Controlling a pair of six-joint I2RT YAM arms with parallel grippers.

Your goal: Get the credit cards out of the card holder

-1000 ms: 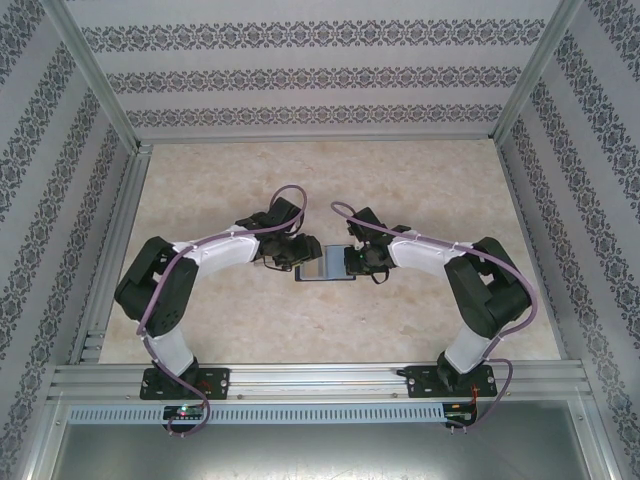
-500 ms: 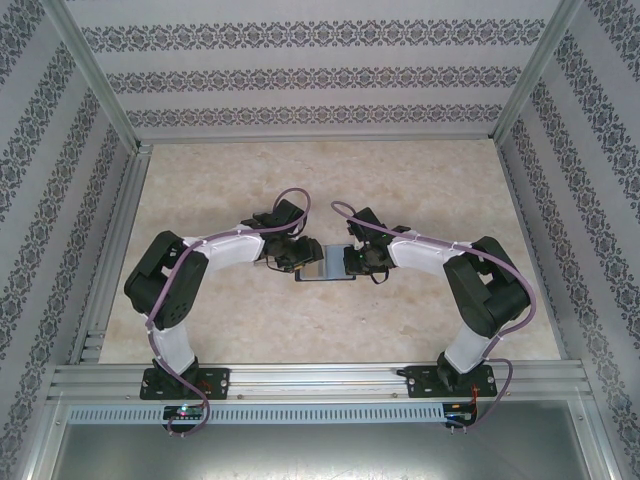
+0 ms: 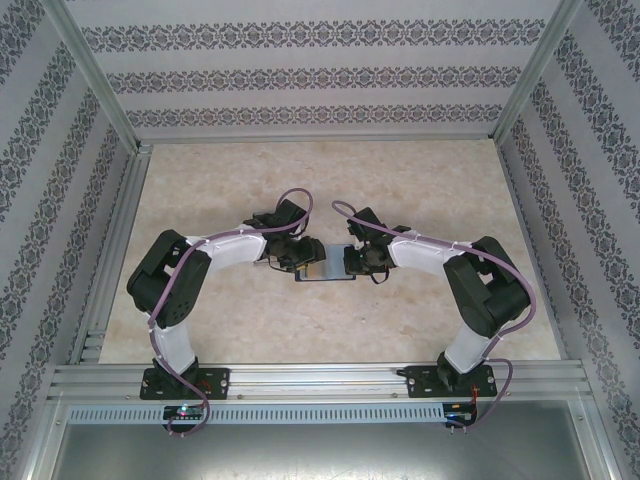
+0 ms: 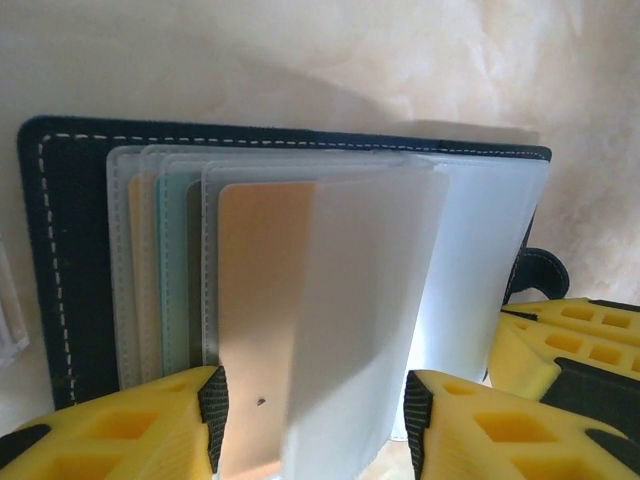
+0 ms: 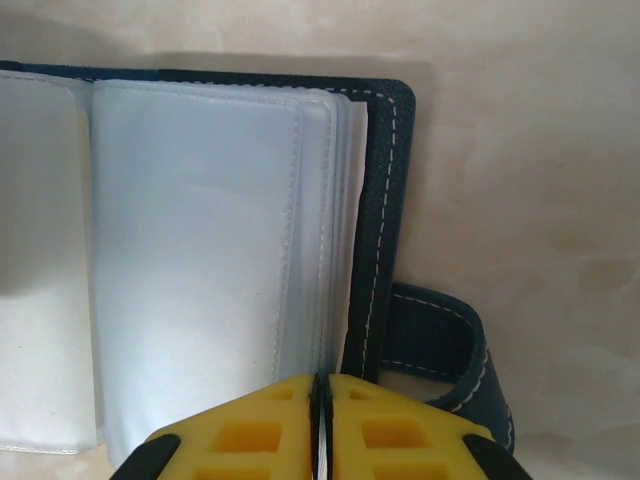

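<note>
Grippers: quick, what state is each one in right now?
Left gripper: jaws apart astride the tan card in its sleeve; grip cannot be told.
Right gripper: shut, pinching the card holder at its near edge.

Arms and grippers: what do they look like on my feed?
Both the left arm and right arm have black joints, white links and a purple cable each. The left gripper and right gripper have yellow fingers with square recessed pockets.

Honestly the card holder is tiny and mostly covered in the top view, and up close the credit cards are just fuzzy colours behind frosted sleeves, bottoms cropped at the lower edge.
</note>
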